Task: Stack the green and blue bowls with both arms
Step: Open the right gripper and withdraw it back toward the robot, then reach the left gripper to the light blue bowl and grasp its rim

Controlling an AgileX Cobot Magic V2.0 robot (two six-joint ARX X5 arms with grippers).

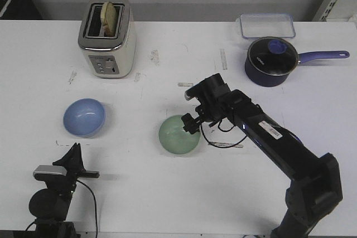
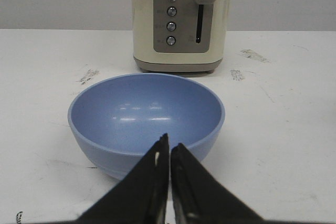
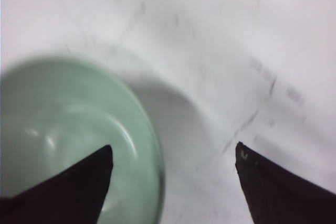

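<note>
Left gripper (image 1: 74,150) hangs low with its jaws pressed together on nothing; just beyond its tips sits the blue bowl (image 1: 84,117), with the toaster (image 1: 107,38) standing farther behind it. Right gripper (image 1: 191,122) is spread wide astride the near rim of the green bowl (image 1: 178,135), one finger inside, one outside. Well past it stands the saucepan (image 1: 271,61).

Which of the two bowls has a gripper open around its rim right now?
The green bowl: the right gripper is open astride its rim. The blue bowl sits untouched, with the left gripper shut just short of it.
</note>
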